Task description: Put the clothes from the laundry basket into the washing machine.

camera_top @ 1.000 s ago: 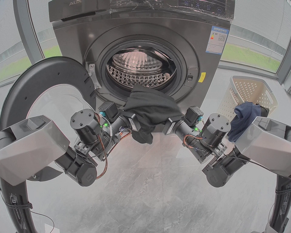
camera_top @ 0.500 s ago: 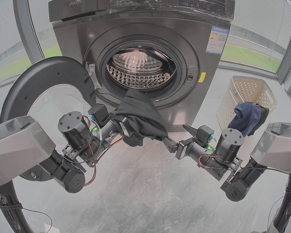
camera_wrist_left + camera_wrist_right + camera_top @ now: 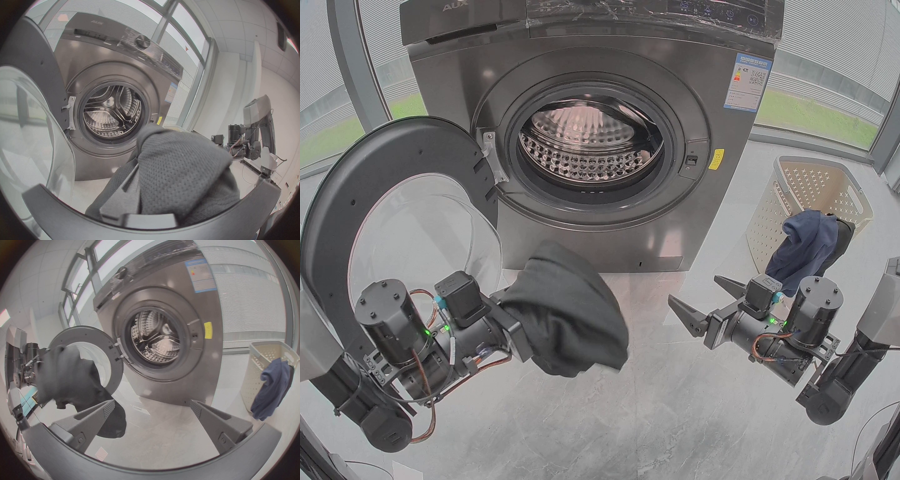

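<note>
My left gripper (image 3: pixel 540 331) is in front of the open door, shut on a black garment (image 3: pixel 569 312) that drapes over its fingers (image 3: pixel 123 195) and hides the tips. The garment (image 3: pixel 184 168) hangs clear of the washing machine's drum (image 3: pixel 590 147). My right gripper (image 3: pixel 698 292) is open and empty well above the floor, to the right of the garment and beside the laundry basket (image 3: pixel 794 165). Its fingers (image 3: pixel 93 419) stand wide apart. A blue garment (image 3: pixel 803 247) hangs over the basket's front rim, with a darker piece (image 3: pixel 845 234) behind it.
The washing machine (image 3: pixel 700 106) stands straight ahead with its round door (image 3: pixel 394 162) swung open to the left, close to my left arm. Grey tiled floor (image 3: pixel 650 400) lies between the arms. Windows run behind the machine.
Both arms have pulled back from the drum's mouth. The left gripper carried the black garment away from the opening. The right gripper let go of it and swung right.
</note>
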Available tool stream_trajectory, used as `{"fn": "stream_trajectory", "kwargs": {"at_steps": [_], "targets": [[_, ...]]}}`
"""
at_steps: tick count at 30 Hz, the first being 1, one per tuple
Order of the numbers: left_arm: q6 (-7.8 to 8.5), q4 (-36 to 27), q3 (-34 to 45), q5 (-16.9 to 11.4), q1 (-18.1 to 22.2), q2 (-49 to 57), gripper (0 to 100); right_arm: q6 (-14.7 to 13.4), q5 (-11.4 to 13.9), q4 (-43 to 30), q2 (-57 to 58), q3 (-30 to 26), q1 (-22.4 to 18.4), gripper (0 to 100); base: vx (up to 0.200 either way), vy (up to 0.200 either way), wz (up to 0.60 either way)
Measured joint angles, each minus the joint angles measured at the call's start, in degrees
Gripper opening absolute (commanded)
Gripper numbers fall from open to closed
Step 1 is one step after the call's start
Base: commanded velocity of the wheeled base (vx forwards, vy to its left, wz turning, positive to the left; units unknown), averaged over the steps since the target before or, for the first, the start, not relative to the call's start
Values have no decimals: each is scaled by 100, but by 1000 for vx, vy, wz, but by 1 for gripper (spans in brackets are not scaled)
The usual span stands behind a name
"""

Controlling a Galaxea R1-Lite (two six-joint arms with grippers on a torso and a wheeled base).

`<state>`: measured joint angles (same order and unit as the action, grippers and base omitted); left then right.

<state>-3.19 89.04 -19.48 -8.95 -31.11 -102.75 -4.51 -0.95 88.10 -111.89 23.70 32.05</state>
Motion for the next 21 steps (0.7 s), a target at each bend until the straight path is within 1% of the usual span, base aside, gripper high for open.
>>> {"fn": "stream_trajectory", "kwargs": {"at_steps": [1, 3, 5, 11, 21], "targets": [[41, 0, 90, -20, -9, 79, 0, -2, 5, 0, 26, -72, -7, 100, 0, 0, 0], [57, 0, 207, -27, 2, 184, 0, -2, 11, 4, 56, -151, -71, 100, 0, 0, 0], [38, 0, 300, -33, 11, 254, 0, -2, 11, 6, 76, -201, -171, 100, 0, 0, 0], [-28, -4, 496, -65, 236, 345, 0, -2, 29, 11, 106, -276, -383, 100, 0, 0, 0], [-35, -4, 562, -62, 273, 394, 0, -16, 27, 11, 117, -311, -367, 100, 0, 0, 0]]}}
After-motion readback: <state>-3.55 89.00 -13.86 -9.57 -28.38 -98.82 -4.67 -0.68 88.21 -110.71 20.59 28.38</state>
